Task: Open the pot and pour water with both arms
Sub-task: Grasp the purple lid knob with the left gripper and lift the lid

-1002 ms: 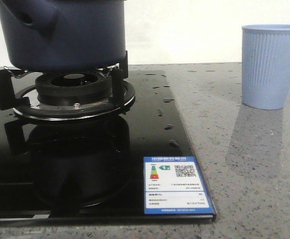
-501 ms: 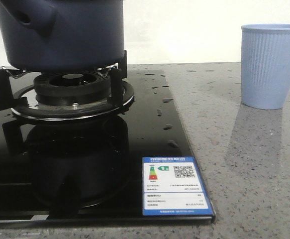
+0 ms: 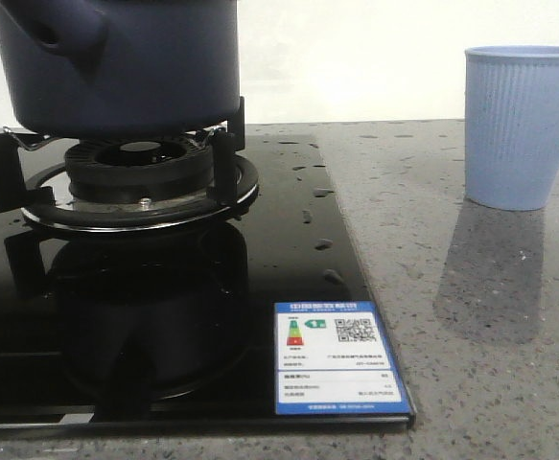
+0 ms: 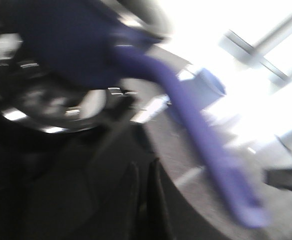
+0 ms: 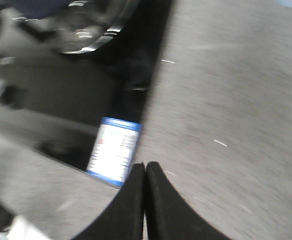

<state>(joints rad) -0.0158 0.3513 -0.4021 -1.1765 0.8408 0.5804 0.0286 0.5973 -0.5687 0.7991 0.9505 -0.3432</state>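
A: Where is the pot (image 3: pixel 116 62) sitting as we are looking forward over the counter (image 3: pixel 471 316)?

B: It is resting on the black prongs of the burner grate (image 3: pixel 130 182), at the far left of the glossy black stove top (image 3: pixel 260 278). Its stubby hollow handle (image 3: pixel 54 29) is pointing toward us and to the left. Its top is running out of the picture, so we are not seeing whether a lid is on it.

A: And the pale blue ribbed cup (image 3: pixel 525 125)?

B: It is standing upright on the grey speckled counter, far right, well apart from the pot. Water drops (image 3: pixel 315 216) are lying along the stove top's right side, and a blue and white energy label (image 3: pixel 334 356) is sticking to its near right corner.

A: What are we getting from the left wrist?

B: A heavily blurred picture. The left fingers (image 4: pixel 141 197) are showing as two dark blades lying almost together, with only a thin gap and nothing between them. Beyond them we are making out the pot (image 4: pixel 65 45) as a dark blue mass, the shiny burner ring (image 4: pixel 55 107) beneath it, a long purple-blue strip (image 4: pixel 201 135) that we cannot identify, and the cup (image 4: pixel 206 85) as a smear.

A: And the right wrist?

B: Also blurred. The right fingers (image 5: pixel 144 200) are pressing tip to tip, closed on nothing, hanging over the counter (image 5: pixel 226 100) just beside the stove's edge. The energy label (image 5: pixel 114 150) is lying near them.
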